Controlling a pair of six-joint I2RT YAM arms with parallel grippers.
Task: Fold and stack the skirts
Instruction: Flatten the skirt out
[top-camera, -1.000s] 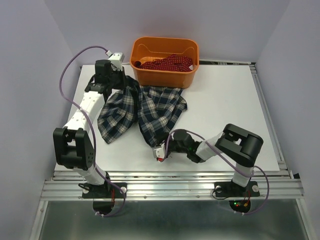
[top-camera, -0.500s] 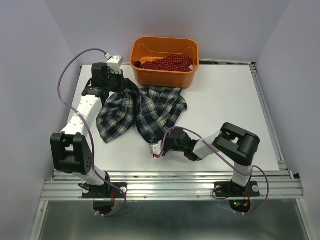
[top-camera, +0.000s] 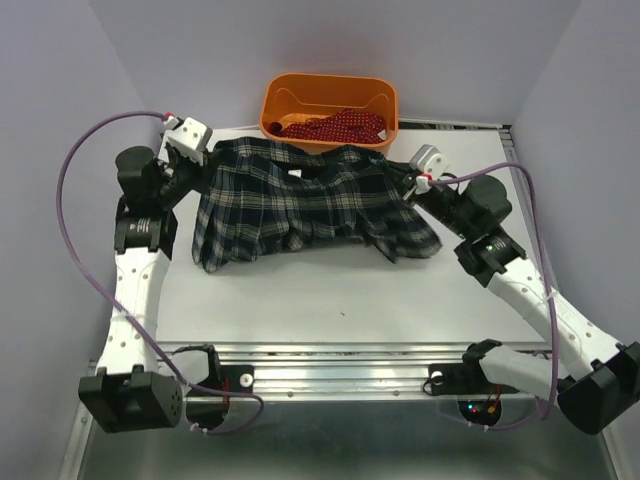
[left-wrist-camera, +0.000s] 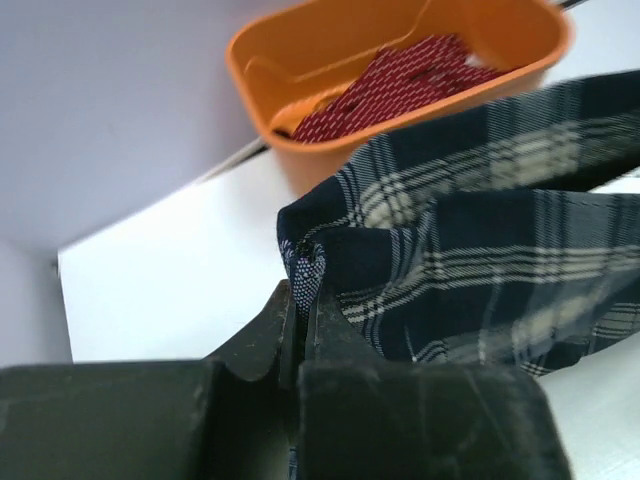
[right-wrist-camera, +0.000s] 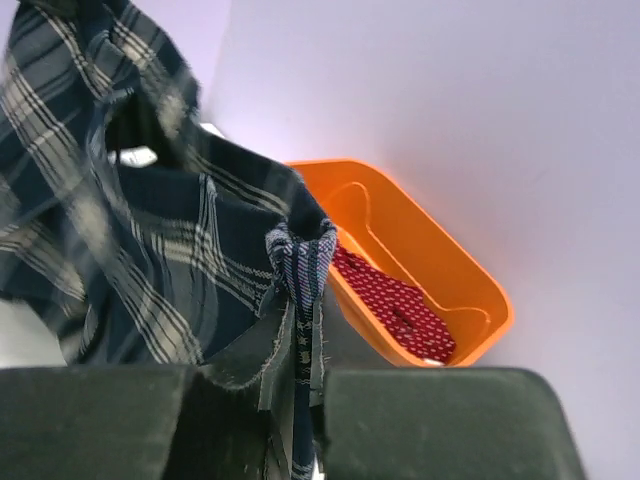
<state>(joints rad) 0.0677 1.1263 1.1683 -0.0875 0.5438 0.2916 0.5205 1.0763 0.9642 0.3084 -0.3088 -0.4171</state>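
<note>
The navy-and-green tartan skirt (top-camera: 305, 198) hangs stretched wide between my two arms above the white table (top-camera: 300, 290). My left gripper (top-camera: 203, 158) is shut on its left waistband corner; in the left wrist view the cloth (left-wrist-camera: 470, 240) runs out from between the pinched fingers (left-wrist-camera: 330, 320). My right gripper (top-camera: 408, 178) is shut on the right corner, and the right wrist view shows a fold of tartan (right-wrist-camera: 150, 250) pinched between the fingers (right-wrist-camera: 250, 345). The red dotted skirt (top-camera: 335, 125) lies bunched in the orange tub (top-camera: 330, 150).
The orange tub stands at the table's far edge, just behind the held skirt. Purple-white walls close in on the left, back and right. An aluminium rail (top-camera: 340, 375) runs along the near edge by the arm bases.
The right gripper closed on the skirt's corner near the front and swung up to the far right. The left arm moved left. The crumpled skirt is now spread wide between them.
</note>
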